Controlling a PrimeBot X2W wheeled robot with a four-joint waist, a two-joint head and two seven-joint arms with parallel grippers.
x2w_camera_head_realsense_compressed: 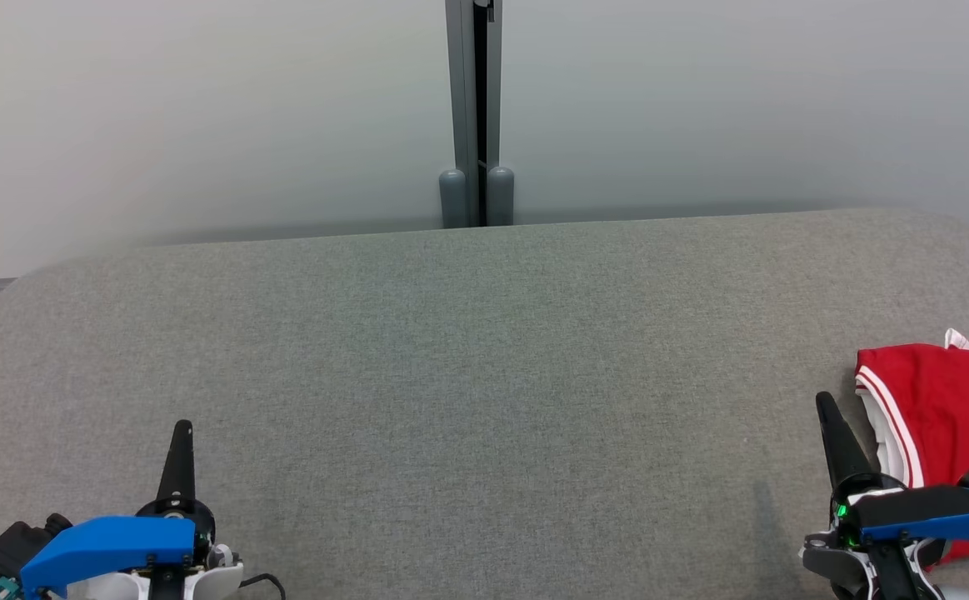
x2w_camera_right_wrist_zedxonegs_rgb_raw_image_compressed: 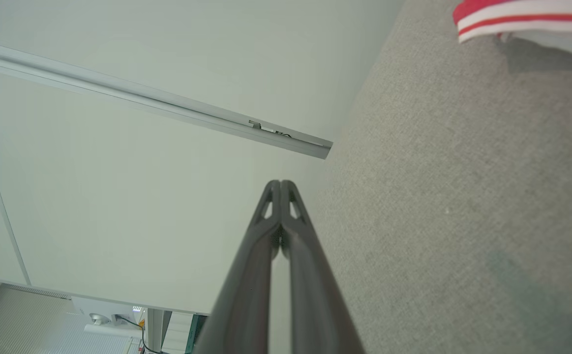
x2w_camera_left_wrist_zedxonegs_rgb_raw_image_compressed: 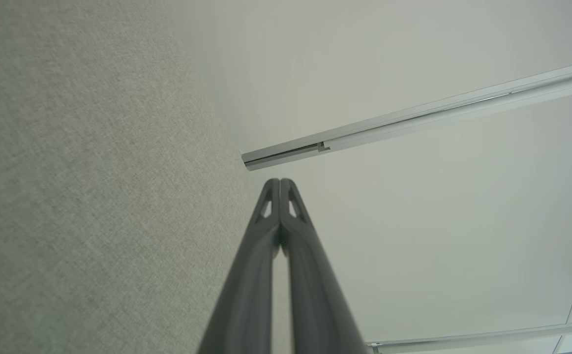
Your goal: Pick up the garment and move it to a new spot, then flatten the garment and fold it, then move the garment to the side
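1. Left gripper (x2w_camera_head_realsense_compressed: 184,432) is seen clenched, fingers pressed together, nothing held, over the grey fabric table (x2w_camera_head_realsense_compressed: 467,350).
2. Pale wall panels (x2w_camera_head_realsense_compressed: 201,108) are split by one grey post (x2w_camera_head_realsense_compressed: 474,100).
3. Right gripper (x2w_camera_head_realsense_compressed: 826,404) is likewise clenched and empty, just beside the one red garment (x2w_camera_head_realsense_compressed: 946,412), which lies at the table's right edge.
4. Red-and-white striped trim (x2w_camera_right_wrist_zedxonegs_rgb_raw_image_compressed: 522,17) is resolved better in the right wrist view.

The surface (x2w_camera_head_realsense_compressed: 484,350) is open from its left edge across the middle. A red garment (x2w_camera_head_realsense_compressed: 951,400) blocks the right edge, perhaps overhanging it; a wall (x2w_camera_head_realsense_compressed: 201,125) closes the far edge.
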